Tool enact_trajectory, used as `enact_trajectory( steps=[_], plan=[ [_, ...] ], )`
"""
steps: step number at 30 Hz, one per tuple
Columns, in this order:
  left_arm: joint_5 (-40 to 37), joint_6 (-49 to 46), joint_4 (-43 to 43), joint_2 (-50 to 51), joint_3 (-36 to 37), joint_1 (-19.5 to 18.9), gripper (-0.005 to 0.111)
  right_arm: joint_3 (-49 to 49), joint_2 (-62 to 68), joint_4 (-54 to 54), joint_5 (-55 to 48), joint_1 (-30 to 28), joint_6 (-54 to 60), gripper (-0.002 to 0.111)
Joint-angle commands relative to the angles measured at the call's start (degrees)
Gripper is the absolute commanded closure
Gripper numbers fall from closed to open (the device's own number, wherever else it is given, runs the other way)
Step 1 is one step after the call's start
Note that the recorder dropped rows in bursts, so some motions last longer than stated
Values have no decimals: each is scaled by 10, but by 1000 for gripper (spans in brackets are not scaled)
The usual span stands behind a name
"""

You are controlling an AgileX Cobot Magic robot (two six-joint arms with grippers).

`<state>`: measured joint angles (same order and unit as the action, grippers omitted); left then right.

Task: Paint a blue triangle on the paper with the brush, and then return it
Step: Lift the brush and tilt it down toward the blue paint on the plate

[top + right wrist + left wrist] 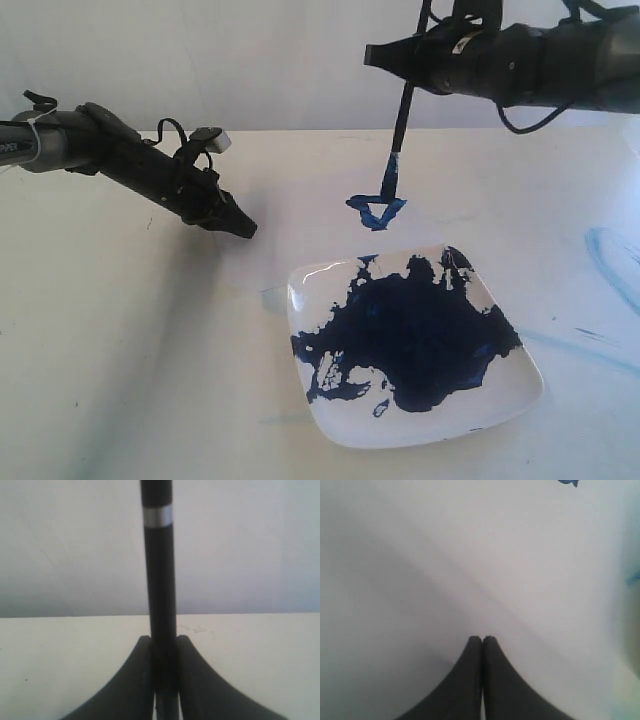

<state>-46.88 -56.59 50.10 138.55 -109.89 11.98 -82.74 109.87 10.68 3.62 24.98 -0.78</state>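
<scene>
White tabletop fills the scene under a plain pale wall, with 2 dark arms reaching in from either side in the exterior view. The right gripper (380, 55) hangs high over the far middle of the table, its jaws narrowed onto the brush (403, 110). The right wrist view shows the black handle (159, 580) clamped between the 2 curved fingers of that gripper (164, 642), with the silver band (157, 516) farther along the shaft. The brush's long axis runs close to vertical, leaning slightly: the upper end tips toward the right arm, and the blue-stained bristle tip (388, 185) points down and touches the upper edge of the blue triangle (366, 212). That triangle is a small dark outline with its point toward the plate, painted on the paper (430, 215), whose edges blend into the table and cannot be made out. Just in front of it sits the white square plate (520, 395), most of it covered by a dark-blue paint pool (420, 335). Pale blue smears (610, 260) mark the table at the right. The left gripper (243, 228) hovers low at the left, well apart from the triangle, angled down toward the table; the left wrist view shows its fingers (470, 680) pressed together on nothing.
</scene>
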Motion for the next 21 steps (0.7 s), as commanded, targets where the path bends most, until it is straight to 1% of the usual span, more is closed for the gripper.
enact_trajectory(
  steps=[1,8,14,16,19,21],
  plan=[
    [-13,-2,13,-12,2,1,107,26,-47,0,-15,-8,8,108],
    [-14,-2,18,-62,2,1,107,140,-138,0,-12,-38,-13,108],
    [-34,-5,32,-121,2,1,107,243,-217,0,45,-45,-70,108],
    [-51,-5,36,-140,2,1,107,265,-236,1,56,-45,-93,108],
    [-87,-2,47,-166,3,-2,107,294,-260,2,74,-45,-163,108],
    [-97,0,62,-186,19,-5,107,314,-272,1,82,-45,-203,108]
  ],
)
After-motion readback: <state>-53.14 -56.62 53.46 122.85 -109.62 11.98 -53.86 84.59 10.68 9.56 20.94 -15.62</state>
